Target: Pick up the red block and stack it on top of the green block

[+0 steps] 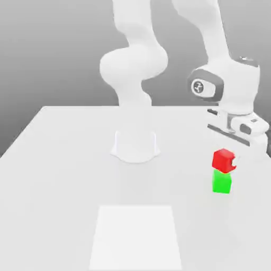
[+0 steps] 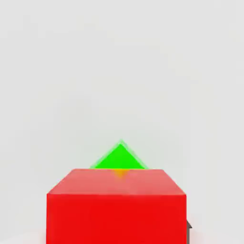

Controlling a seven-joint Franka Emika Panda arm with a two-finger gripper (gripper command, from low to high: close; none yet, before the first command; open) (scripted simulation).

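Red matte cube [image 1: 224,160] sits atop the green matte cube [image 1: 222,182], near the white table's [image 1: 63,174] right edge in the exterior view, slightly twisted; gripper grip: cannot tell. Square it, release gently.

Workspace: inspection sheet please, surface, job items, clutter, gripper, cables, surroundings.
Surface: white table, with a paler rectangular patch near its front edge.
Job items: red block sits on top of the green block, rotated relative to it; in the hand view a green corner pokes out past the red block.
Clutter: nothing seen.
Gripper: hand directly above the stack; finger state cannot be told.
Cables: nothing seen.
Surroundings: plain grey backdrop; arm base stands mid-table.
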